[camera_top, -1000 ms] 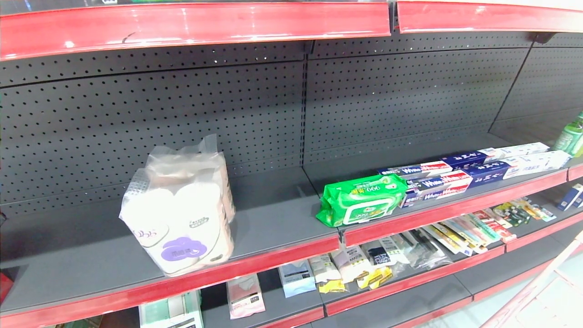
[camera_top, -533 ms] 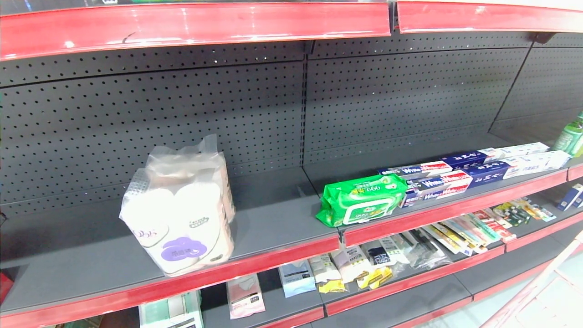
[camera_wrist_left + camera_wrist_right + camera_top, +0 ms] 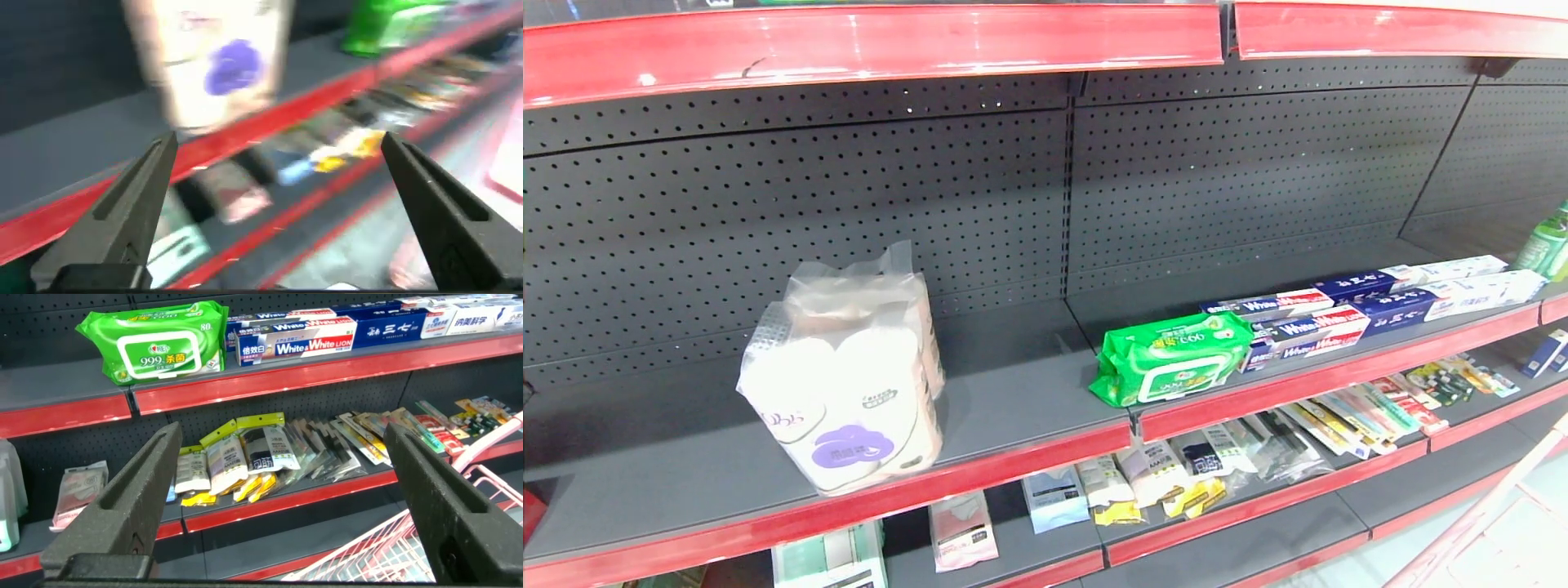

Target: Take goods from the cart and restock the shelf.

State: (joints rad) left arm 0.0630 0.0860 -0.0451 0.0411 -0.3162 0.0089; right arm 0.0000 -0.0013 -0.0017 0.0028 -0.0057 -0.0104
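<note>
The right tool (image 3: pixel 282 429) is hanging open and empty by the cart (image 3: pixel 372 539), the left tool (image 3: pixel 278 139) likewise gaping before the shelf's (image 3: pixel 1013 384) toilet-roll packs (image 3: pixel 849 384), so the next grasp should be coming in nearly level at one item, squarely.

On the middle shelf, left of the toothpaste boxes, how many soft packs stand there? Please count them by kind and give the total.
toilet paper pack: 2
green wet wipes pack: 1
Total: 3
</note>
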